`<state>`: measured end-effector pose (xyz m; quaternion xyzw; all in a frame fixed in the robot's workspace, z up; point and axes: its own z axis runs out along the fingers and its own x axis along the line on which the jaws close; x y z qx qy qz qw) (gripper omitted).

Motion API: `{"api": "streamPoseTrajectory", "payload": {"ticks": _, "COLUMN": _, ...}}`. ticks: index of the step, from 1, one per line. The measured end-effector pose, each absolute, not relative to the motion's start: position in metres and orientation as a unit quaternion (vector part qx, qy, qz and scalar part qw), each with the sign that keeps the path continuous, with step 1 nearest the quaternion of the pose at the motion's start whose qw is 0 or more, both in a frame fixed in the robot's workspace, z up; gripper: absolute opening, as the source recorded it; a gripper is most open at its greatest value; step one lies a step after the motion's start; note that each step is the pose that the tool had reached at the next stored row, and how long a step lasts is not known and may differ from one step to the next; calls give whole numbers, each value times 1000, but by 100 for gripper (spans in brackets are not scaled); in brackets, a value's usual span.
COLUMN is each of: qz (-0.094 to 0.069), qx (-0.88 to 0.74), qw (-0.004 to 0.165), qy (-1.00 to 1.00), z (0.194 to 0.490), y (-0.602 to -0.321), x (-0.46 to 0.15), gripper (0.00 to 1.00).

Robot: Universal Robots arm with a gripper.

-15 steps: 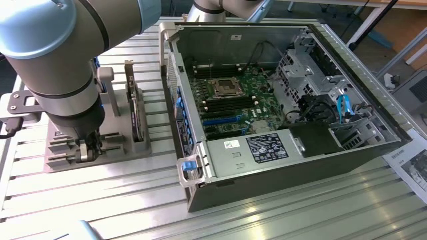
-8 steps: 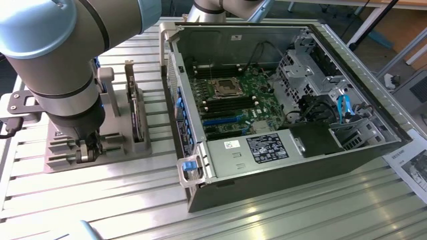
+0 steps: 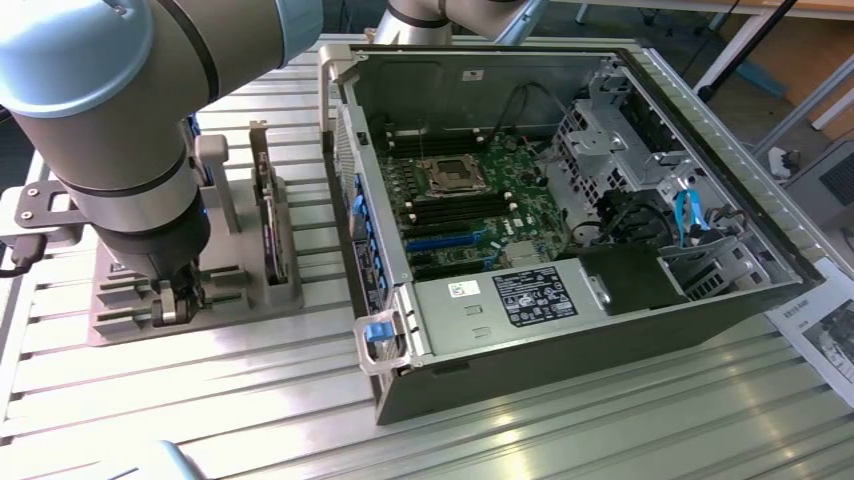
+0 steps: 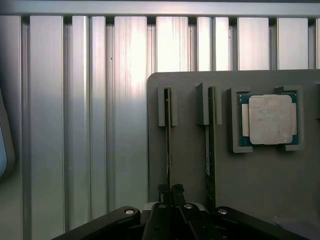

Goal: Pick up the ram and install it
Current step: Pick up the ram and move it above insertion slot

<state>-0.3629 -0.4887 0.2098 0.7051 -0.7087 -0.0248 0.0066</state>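
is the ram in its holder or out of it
In. The ram stands on edge in its slot in the grey holder. The gripper is closed on the middle of it, and it has not been lifted out.

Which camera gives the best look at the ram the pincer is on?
The wrist view: the ram stands edge-on in a slot of the holder, with the pincer shut on it. In the exterior view the arm and pincer hide it.
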Motion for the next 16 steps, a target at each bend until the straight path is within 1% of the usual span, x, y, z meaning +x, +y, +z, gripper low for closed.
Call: {"api": "streamPoseTrajectory", "payload": {"ticks": 16, "qz": -25, "qx": 685, "qw": 6, "qy": -728, "z": 210, "y": -489, "x": -363, "gripper": 12}}
